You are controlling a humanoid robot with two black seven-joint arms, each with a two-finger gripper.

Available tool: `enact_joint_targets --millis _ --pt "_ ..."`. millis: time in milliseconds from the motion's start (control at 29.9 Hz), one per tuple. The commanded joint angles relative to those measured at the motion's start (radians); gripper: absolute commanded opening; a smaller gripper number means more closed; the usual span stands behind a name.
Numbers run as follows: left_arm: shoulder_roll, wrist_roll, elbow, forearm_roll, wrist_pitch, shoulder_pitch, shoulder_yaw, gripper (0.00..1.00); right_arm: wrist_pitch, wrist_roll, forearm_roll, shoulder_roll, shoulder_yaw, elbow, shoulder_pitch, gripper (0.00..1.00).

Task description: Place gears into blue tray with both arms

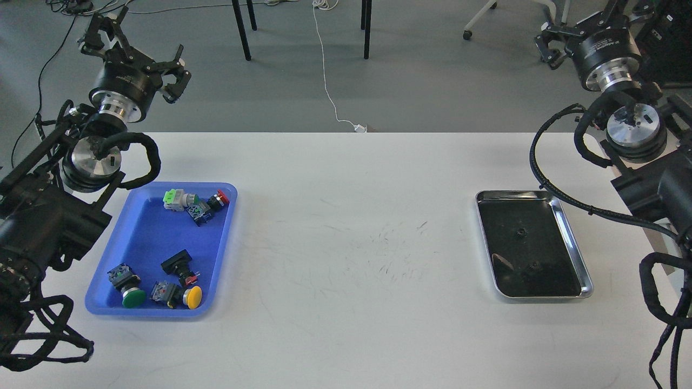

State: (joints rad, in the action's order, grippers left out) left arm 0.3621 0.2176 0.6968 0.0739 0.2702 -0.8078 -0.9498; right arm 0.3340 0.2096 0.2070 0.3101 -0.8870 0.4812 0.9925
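Two gears [521, 233] [532, 266] lie in the steel tray [586, 286] nr the table's right edge — right gripper [546, 46] nearer, fingers spread; left gripper [132, 46] likewise spread, above the blue tray [146, 232].

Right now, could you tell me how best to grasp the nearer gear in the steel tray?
Come straight down with the right tool and pinch the nearer gear across its outer rim. It lies flat and tiny on the steel tray, whose raised rim probably blocks a sideways approach.

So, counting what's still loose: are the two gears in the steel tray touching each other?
Apart. The head view shows one gear mid-tray and the other gear nearer, with bare dark steel tray bottom between them.
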Motion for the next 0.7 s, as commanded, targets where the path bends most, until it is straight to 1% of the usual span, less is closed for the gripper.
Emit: enact_joint_targets --millis 0,234,334,435,502,602,669 --pt "0.001 -0.001 0.001 0.0 -0.006 -0.005 0.0 0.98 0.002 -0.001 0.0 0.0 -0.003 -0.001 -0.003 0.99" --pt "-0.005 -0.003 0.001 -0.008 -0.017 -0.001 0.014 0.98 -0.004 0.001 0.0 0.003 0.0 0.007 -0.034 0.99" --pt "-0.002 -0.006 0.003 -0.006 -0.016 -0.008 0.014 0.98 -0.003 0.001 -0.001 0.033 0.013 0.013 -0.031 0.99" --pt "0.001 -0.012 0.003 -0.005 -0.009 -0.014 0.013 0.98 -0.001 0.001 -0.005 0.092 0.043 0.066 -0.026 0.99" --pt "0.003 -0.014 0.003 -0.005 -0.006 -0.021 0.014 0.98 -0.001 0.001 -0.005 0.141 0.077 0.128 -0.026 0.99" --pt "0.003 -0.015 0.012 -0.005 -0.008 -0.022 0.014 0.98 -0.001 -0.004 -0.011 0.225 0.153 0.233 -0.023 0.99" --pt "0.003 -0.015 0.015 -0.005 -0.008 -0.024 0.014 0.98 -0.006 -0.004 -0.035 0.263 0.221 0.26 -0.014 0.99"
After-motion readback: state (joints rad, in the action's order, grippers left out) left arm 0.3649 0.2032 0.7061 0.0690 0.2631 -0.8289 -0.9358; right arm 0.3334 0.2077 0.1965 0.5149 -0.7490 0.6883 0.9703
